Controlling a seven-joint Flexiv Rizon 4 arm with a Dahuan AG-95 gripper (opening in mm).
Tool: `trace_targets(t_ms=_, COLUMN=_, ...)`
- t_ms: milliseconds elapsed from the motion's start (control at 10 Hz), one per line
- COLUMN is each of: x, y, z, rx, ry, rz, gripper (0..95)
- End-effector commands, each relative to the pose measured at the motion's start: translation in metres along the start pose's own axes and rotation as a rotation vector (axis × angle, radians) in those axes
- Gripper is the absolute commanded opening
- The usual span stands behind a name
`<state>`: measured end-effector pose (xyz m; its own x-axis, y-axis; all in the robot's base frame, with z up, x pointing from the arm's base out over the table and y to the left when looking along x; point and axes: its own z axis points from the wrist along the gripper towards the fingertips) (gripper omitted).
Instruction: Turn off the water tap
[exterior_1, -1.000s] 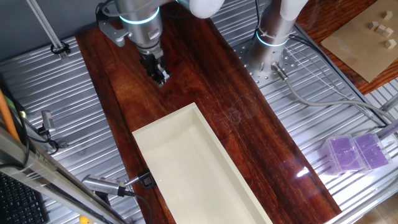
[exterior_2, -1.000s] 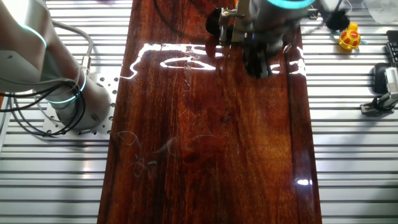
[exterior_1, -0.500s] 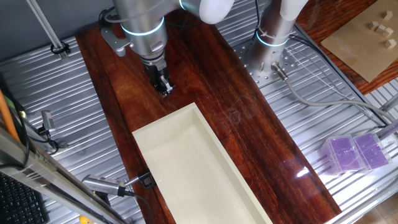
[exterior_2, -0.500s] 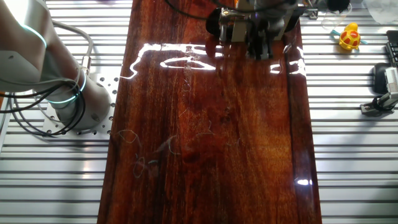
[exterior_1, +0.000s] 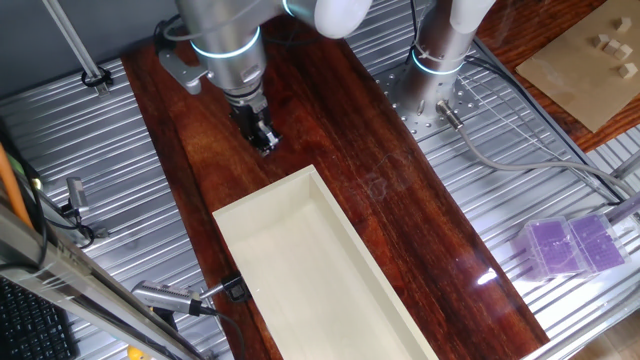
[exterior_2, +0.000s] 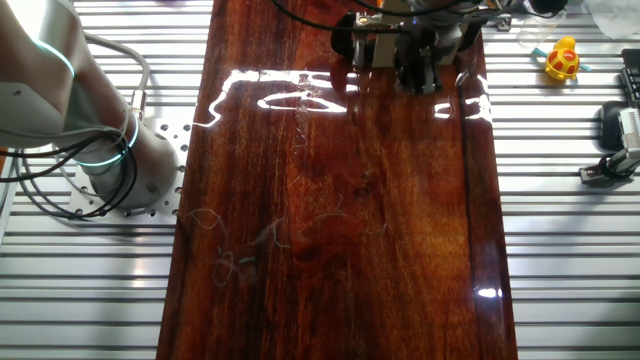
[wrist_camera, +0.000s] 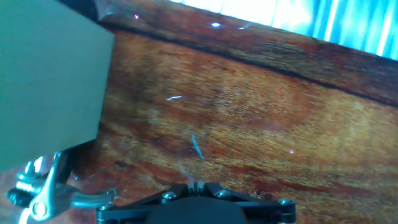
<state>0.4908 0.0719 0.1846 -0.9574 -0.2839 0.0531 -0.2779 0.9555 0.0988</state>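
Note:
A small metal camera mount with a cable is lying off the board's left front edge, held by a black clamp (exterior_1: 235, 289) beside the cream box. My gripper (exterior_1: 264, 142) is shut and empty, hanging well above the dark wooden board (exterior_1: 400, 200), a little beyond the box's far end. In the other fixed view the gripper (exterior_2: 419, 80) is near the board's far edge. In the hand view the fingertips (wrist_camera: 198, 185) are together over bare wood. A shiny metal piece (wrist_camera: 43, 190) shows at the lower left; I cannot tell what it is.
A long cream box (exterior_1: 268, 195) lies open on the board in front of the gripper; it fills the hand view's left side (wrist_camera: 43, 81). A second arm's base (exterior_1: 438, 55) stands at the back right. A purple case (exterior_1: 568, 246) lies on the right. A yellow toy (exterior_2: 562, 62) sits off the board.
Over the last second the gripper moved a short way along the board toward the cream box. In the last half second it has barely moved.

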Motion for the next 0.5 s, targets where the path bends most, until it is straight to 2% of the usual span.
trace_targets(t_ms=100, x=0.004, y=0.017, z=0.003, rx=-0.019, ry=-0.007, rz=0.042, gripper=0.0)
trace_targets(t_ms=200, x=0.005, y=0.03, z=0.003, rx=-0.019, ry=-0.008, rz=0.064, gripper=0.0)
trace_targets(t_ms=400, x=0.008, y=0.038, z=0.0, rx=-0.037, ry=-0.013, rz=0.083, gripper=0.0)
trace_targets(t_ms=500, x=0.008, y=0.038, z=-0.001, rx=-0.032, ry=-0.012, rz=0.077, gripper=0.0)
